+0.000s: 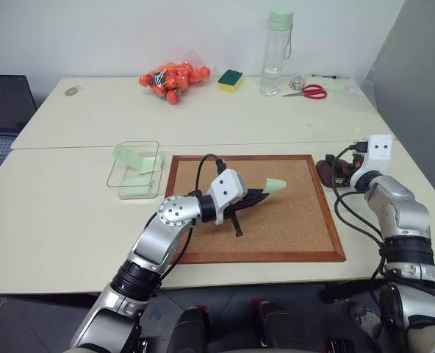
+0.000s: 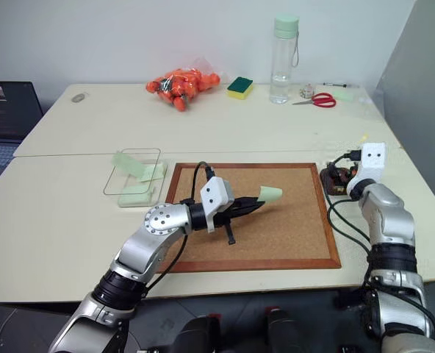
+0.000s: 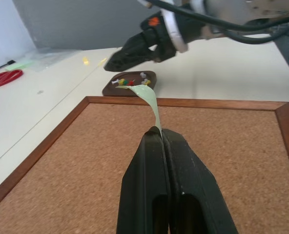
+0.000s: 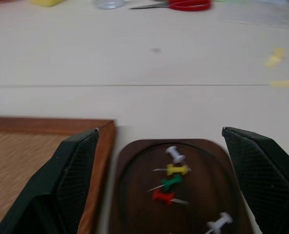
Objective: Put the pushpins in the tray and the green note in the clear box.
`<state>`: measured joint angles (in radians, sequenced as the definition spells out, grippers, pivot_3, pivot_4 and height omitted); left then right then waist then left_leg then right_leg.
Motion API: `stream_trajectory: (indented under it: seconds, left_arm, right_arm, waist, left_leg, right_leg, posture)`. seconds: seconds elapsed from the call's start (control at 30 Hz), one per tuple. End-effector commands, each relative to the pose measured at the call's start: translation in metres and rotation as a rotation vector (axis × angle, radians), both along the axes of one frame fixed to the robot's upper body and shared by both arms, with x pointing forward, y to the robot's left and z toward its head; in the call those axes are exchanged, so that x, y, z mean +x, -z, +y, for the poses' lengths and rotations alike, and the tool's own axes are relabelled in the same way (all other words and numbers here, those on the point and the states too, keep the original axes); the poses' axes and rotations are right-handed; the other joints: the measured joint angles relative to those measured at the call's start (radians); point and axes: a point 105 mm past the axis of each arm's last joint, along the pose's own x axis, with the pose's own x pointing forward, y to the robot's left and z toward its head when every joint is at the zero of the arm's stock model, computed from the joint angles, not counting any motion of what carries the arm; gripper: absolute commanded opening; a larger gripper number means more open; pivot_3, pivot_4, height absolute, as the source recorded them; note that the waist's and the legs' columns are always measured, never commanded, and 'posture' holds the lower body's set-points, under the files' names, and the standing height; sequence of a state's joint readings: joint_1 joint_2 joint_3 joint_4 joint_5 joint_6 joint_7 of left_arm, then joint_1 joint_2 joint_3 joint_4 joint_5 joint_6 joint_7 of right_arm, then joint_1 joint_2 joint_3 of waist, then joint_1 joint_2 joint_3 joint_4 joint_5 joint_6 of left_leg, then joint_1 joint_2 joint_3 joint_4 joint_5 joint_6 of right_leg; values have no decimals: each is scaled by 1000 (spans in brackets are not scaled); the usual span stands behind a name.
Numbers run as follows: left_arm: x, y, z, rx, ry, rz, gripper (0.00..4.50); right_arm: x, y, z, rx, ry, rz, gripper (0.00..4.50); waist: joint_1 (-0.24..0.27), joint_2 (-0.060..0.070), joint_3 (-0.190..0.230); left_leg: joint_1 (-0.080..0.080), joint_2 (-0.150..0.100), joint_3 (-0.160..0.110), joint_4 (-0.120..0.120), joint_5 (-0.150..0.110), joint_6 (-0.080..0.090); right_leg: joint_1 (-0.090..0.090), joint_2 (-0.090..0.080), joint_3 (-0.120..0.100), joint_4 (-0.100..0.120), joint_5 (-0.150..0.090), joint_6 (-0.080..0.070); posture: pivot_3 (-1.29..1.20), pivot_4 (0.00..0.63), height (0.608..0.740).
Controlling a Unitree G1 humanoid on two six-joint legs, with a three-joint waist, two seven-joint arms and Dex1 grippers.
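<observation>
My left gripper is shut on one edge of the pale green note. It holds the note a little above the cork board, and the paper curls away from the fingertips. The dark brown tray sits just off the board's right edge with several pushpins lying in it: white, yellow, green and red. My right gripper hovers open over the tray with nothing between its fingers. The clear box stands left of the board with green paper inside.
At the back of the table are a tall clear bottle, a green-and-yellow sponge, red scissors and a bag of orange things. A laptop sits at the far left.
</observation>
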<state>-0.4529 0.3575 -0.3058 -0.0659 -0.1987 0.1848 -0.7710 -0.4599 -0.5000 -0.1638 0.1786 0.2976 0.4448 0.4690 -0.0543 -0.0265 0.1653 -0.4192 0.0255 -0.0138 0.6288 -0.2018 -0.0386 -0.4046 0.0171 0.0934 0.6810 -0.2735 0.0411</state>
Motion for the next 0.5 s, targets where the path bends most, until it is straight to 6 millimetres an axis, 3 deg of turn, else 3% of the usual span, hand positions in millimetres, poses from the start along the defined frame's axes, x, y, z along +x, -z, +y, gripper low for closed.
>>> stream_trajectory:
  seconds: [0.03, 0.13, 0.3, 0.5]
  left_arm:
    - [20, -22, 20, -78, -160, -50, 0]
    - [35, -30, 38, -140, -305, -41, 0]
    - [52, -48, 84, -262, -625, -44, 0]
    - [54, -79, 171, -361, -1153, -176, 0]
  right_arm:
    - [-51, -32, 59, -10, -454, -137, 4164]
    - [-77, -45, 79, 76, -594, -154, 4164]
    - [-94, -57, 107, 93, -672, -180, 4164]
    - [-98, -71, 131, 137, -714, -228, 4164]
  waist:
    - [0, 0, 0]
    - [-3, 0, 0]
    - [-2, 0, 0]
    - [0, 0, 1]
  left_leg:
    - [0, 0, 0, 0, 0, 0]
    - [0, 1, -1, 0, 0, 0]
    - [1, 1, -2, 1, 0, 0]
    - [0, 1, -3, 1, 0, 0]
  right_leg:
    - [0, 0, 0, 0, 0, 0]
    - [0, 0, 0, 0, 0, 1]
    - [1, 0, 1, 0, 1, 2]
    - [0, 0, 1, 0, 1, 2]
  posture:
    - [0, 150, 740]
    - [0, 150, 740]
    - [0, 150, 740]
    - [0, 150, 740]
